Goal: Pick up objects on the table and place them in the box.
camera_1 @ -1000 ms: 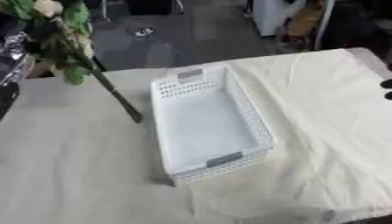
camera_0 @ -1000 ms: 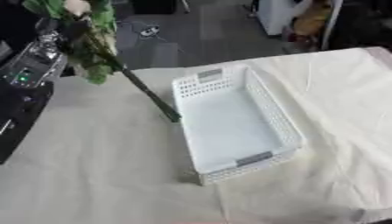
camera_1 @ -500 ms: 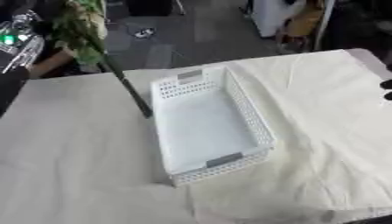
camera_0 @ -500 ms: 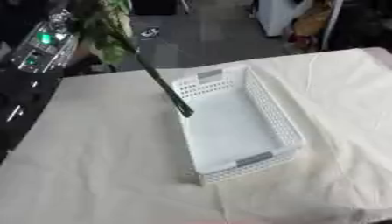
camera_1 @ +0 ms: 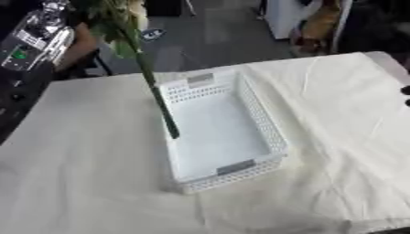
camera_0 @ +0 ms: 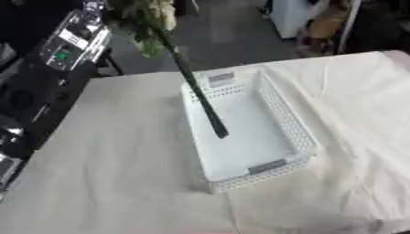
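An artificial flower, with green leaves and a pale bloom (camera_0: 150,18) at the top, hangs tilted from my left hand (camera_0: 89,9) at the upper left. Leaves partly hide the hand, which is shut on the upper stem. The long dark stem (camera_0: 196,96) slants down to the right, and its lower end hovers over the inside of the white perforated box (camera_0: 282,114). The box looks empty and lies on the cream tablecloth (camera_0: 112,160). Only a dark bit of my right hand (camera_1: 406,91) shows at the right edge.
My left arm's black and silver casing (camera_0: 68,43) fills the upper left, with the dark forearm over the table's left edge. The cloth is creased right of the box. Beyond the far edge lie dark floor and a white cabinet (camera_0: 288,18).
My left hand has carried the flower up and to the right. The stem's lower end has gone from beside the box's left wall to over its inside.
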Controlling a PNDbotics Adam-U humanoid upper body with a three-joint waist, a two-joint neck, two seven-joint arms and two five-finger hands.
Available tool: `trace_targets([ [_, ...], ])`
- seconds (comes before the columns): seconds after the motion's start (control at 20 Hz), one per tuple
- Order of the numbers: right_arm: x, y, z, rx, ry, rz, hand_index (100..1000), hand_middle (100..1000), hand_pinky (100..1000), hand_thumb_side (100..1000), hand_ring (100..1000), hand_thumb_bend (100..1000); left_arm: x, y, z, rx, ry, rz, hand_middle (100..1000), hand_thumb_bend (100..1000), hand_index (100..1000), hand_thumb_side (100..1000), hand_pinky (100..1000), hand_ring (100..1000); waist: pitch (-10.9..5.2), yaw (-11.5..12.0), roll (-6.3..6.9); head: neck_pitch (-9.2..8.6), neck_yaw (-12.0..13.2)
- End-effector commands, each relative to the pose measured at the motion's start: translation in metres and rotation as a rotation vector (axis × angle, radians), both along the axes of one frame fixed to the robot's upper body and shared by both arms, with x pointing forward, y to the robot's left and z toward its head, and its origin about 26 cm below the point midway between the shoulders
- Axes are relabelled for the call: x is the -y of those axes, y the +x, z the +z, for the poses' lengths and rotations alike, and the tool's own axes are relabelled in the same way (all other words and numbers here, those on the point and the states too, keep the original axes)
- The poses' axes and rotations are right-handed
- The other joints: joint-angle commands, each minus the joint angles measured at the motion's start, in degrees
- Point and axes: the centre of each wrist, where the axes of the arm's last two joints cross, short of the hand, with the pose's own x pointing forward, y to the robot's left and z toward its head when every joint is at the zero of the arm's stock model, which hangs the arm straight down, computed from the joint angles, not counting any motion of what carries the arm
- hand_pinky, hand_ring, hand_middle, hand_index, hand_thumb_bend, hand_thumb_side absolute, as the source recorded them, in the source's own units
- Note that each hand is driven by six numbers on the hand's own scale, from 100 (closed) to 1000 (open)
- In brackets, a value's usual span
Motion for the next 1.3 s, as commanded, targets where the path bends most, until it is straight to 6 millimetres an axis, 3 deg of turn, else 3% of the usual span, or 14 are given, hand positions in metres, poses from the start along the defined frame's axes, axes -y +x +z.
trace_targets([
  [0.05, 0.0, -0.002, 0.009, 0.023, -0.017, 0.006, 944, 840, 708, 468, 770, 100, 0.017, -0.005, 0.021, 0.059, -0.019, -0.078, 100, 100, 189, 523, 100, 100, -0.56, -0.06, -0.19, -0.08, 0.57],
  [0.7, 0.0, -0.002, 0.008, 0.021, -0.014, 0.008, 948, 840, 707, 468, 771, 100, 0.083, 0.0, 0.004, 0.028, -0.135, -0.242, 100, 100, 189, 501, 100, 100, -0.56, -0.12, -0.47, -0.08, 1.48],
  [1.3, 0.003, -0.002, 0.01, 0.039, 0.015, -0.023, 1000, 855, 710, 477, 783, 100, 0.123, 0.012, -0.049, -0.09, -0.21, -0.263, 100, 100, 188, 448, 100, 100, -0.48, -0.39, -0.67, -0.08, 2.44],
])
